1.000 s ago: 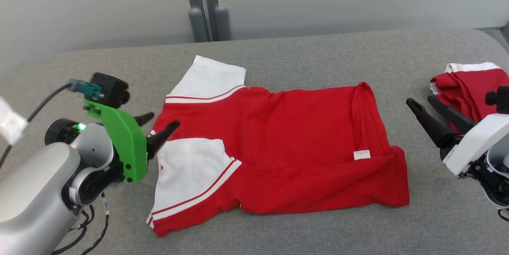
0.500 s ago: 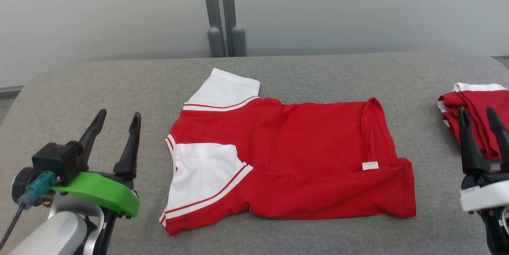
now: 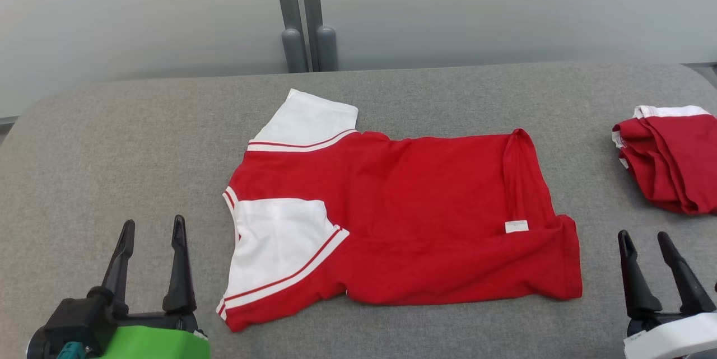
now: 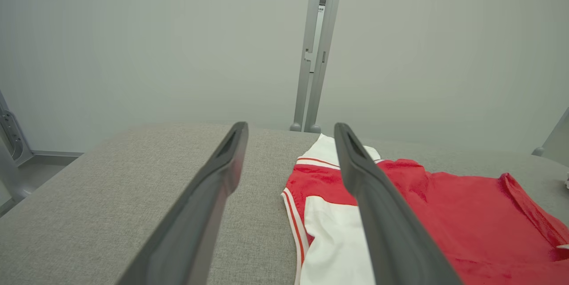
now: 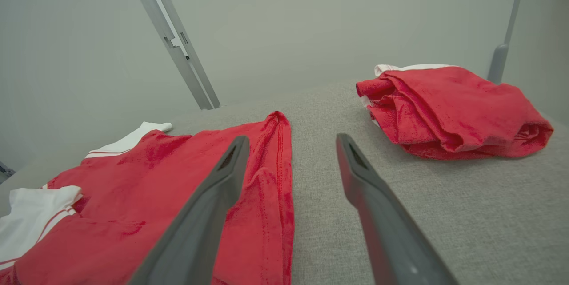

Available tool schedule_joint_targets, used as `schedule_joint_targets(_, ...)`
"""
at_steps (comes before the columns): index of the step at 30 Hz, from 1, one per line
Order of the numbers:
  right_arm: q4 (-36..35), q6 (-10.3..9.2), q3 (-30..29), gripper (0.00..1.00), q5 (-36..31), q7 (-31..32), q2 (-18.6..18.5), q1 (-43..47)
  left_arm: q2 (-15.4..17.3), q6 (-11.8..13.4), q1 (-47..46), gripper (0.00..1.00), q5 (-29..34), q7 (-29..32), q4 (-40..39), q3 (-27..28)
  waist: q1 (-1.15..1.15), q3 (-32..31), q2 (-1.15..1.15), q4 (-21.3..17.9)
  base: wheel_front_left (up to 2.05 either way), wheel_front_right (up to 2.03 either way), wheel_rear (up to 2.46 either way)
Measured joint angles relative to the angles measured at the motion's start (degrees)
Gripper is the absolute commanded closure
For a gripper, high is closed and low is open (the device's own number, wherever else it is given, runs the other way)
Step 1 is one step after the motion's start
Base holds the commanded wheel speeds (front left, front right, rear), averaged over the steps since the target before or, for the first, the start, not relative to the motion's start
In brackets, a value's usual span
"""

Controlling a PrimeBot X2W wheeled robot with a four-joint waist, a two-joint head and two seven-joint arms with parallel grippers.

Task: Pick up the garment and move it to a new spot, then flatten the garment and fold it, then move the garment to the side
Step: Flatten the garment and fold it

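Flanking the garment [image 3: 425, 208], left hand [image 3: 154, 222] and right hand [image 3: 643, 234] gape, pointing forward.

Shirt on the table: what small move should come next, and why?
Probably bring the left claw to the sleeve end of the shirt to start a crosswise fold. The shirt lies flat, only partly folded lengthwise, and both that claw and the right claw are open, off the cloth.

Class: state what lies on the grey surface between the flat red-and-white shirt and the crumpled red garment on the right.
Nothing: the grey surface between the shirt and the crumpled garment is bare, as the head view shows.
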Motion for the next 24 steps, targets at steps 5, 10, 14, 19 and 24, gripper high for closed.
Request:
schedule_joint_targets(5,4.8,0.00,4.7,0.00,1.5,0.7,-2.0,-3.2,-1.5,-4.2,0.9,0.00,0.6,0.1,6.2,0.3,0.00,1.4,0.00,0.2,0.00,0.00,0.00)
schedule_joint_targets(10,11.0,0.01,8.5,0.00,4.7,6.0,-3.4,-5.6,-1.6,-5.9,0.4,0.00,-1.3,5.0,12.7,-2.0,0.00,2.8,0.00,0.7,0.00,0.00,0.00)
schedule_joint_targets(14,14.7,0.00,10.2,0.00,8.1,9.4,-3.5,-7.0,-2.7,-8.0,-0.7,0.00,-3.1,9.3,16.5,-4.1,0.00,3.9,0.00,1.3,0.00,0.00,0.00)
schedule_joint_targets(19,17.1,0.00,13.1,0.00,13.1,14.0,-3.7,-8.8,-3.9,-10.2,-2.9,0.00,-5.7,14.4,20.6,-6.2,0.00,5.4,0.00,2.3,0.00,0.00,0.00)
schedule_joint_targets(24,17.4,0.00,14.8,0.00,15.0,15.8,-4.0,-10.4,-4.9,-12.1,-4.8,0.00,-7.0,17.5,21.9,-7.6,0.00,6.5,0.00,2.4,0.00,0.00,0.00)
